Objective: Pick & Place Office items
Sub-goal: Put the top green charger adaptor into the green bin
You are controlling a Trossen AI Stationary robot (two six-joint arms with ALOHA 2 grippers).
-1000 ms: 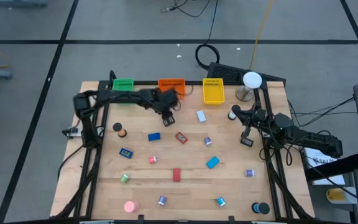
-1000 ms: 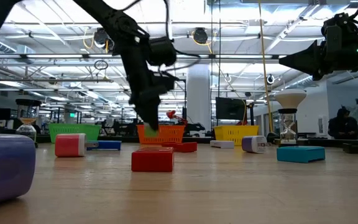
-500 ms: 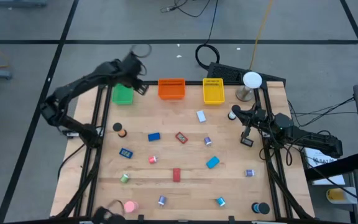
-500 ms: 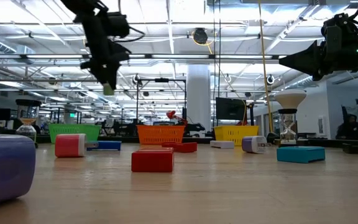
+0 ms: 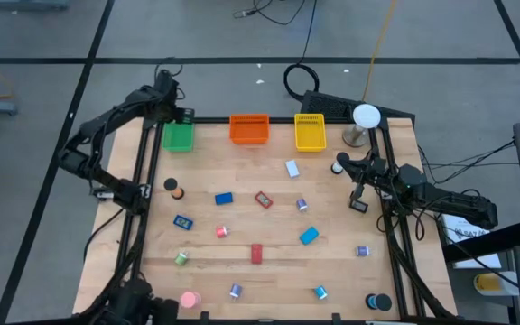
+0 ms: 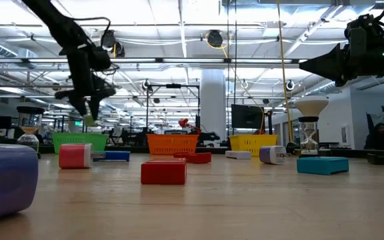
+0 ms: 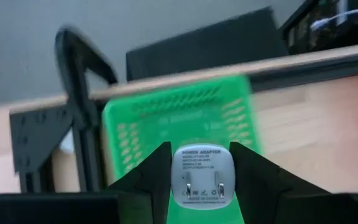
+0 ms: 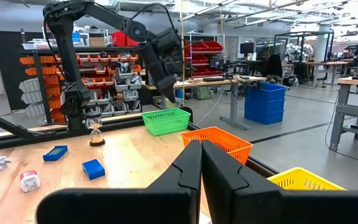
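My left gripper (image 7: 201,186) hangs over the far left corner of the table, above the green tray (image 5: 178,137), and is shut on a small white plug adapter (image 7: 202,175). The high view shows the same gripper (image 5: 177,114) at the tray's far end. Several small office items lie scattered on the wooden table, among them a blue block (image 5: 223,199), a red block (image 5: 257,254) and a pink roll (image 5: 190,299). My right gripper (image 8: 201,158) waits shut at the table's right side (image 5: 341,165) and holds nothing. My left gripper pinches the white adapter between its two fingers by two opposite sides (image 7: 178,177). The face with the two metal prongs is turned toward the wrist camera. The fingers slant down from above. The adapter is lifted clear, over the green tray (image 7: 179,118).
An orange tray (image 5: 249,128) and a yellow tray (image 5: 309,132) stand beside the green one along the far edge. A white bowl-shaped piece on a stand (image 5: 365,117) is at the far right corner. Black frame rails (image 5: 143,181) run along both sides of the table.
My left gripper has swung from the table's middle, near the orange tray, up and toward the far left corner, and now hangs over the green tray. It has rolled on the way and carried the adapter along.
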